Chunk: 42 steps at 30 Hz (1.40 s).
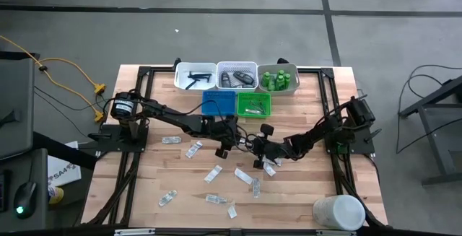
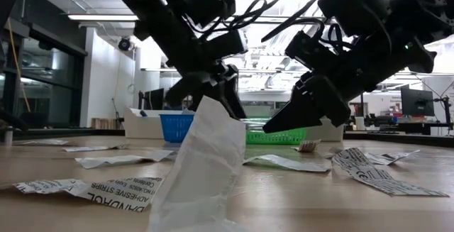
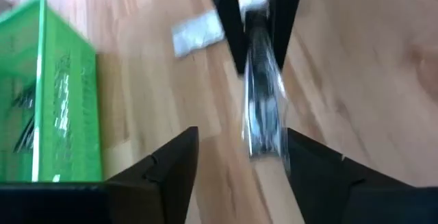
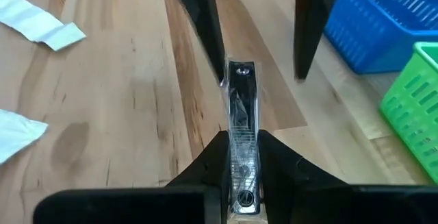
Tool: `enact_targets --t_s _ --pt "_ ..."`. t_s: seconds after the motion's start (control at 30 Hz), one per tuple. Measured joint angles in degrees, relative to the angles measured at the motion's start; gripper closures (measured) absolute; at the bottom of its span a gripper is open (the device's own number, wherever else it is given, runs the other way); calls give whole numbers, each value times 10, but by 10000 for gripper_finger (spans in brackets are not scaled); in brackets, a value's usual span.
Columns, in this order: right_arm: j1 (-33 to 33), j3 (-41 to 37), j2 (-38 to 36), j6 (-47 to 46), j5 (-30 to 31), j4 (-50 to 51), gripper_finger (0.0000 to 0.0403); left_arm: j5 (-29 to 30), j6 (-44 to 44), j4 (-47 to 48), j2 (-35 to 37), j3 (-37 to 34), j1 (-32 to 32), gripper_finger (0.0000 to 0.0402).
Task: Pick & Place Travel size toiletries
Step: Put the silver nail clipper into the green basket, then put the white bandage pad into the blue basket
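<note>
- Two pincers meet over mid-table: our right pincer (image 4: 241, 157) is clenched on a nail clipper (image 4: 241, 114) in clear wrap, held above the wood.
- Just past the clipper's far end, our left pincer (image 3: 236, 159) stands released, its fingers either side of the clipper without touching.
- We judge this a handover. To do it well, we keep the right grip firm and draw the left arm straight back, so its fingers clear the wrap without dragging it.
- Flat packets (image 1: 213, 174) lie scattered on the table (image 1: 144, 185) around both arms, so we should travel high over them.
- Farther on sit the green tray (image 4: 417, 107) and blue tray (image 4: 383, 25); the green one seems to hold similar pieces, likely our target.
</note>
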State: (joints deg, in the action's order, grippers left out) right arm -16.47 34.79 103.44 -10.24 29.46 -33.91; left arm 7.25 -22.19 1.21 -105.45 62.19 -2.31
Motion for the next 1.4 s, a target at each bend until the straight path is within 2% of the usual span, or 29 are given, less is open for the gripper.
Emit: enact_targets --t_s 0.23,0.33,0.47,0.67,0.83,1.03,1.27,1.4 --pt "3 0 -7 -1 4 11 361 13 32 109 43 13 0 189" --pt "13 0 -33 6 9 24 361 15 56 170 64 13 0 195" --pt "33 0 -88 30 53 82 361 23 94 230 76 9 0 204" --pt "90 -1 -169 96 76 185 361 23 140 212 100 -50 0 221" --pt "151 -1 -188 136 70 226 361 24 181 209 145 -101 0 231" --pt "212 0 -188 158 46 240 334 24 223 203 218 -144 0 236" --pt "226 0 -188 180 28 221 307 36 268 202 298 -195 0 236" --pt "225 0 -188 161 45 213 283 41 293 213 333 -213 0 236"
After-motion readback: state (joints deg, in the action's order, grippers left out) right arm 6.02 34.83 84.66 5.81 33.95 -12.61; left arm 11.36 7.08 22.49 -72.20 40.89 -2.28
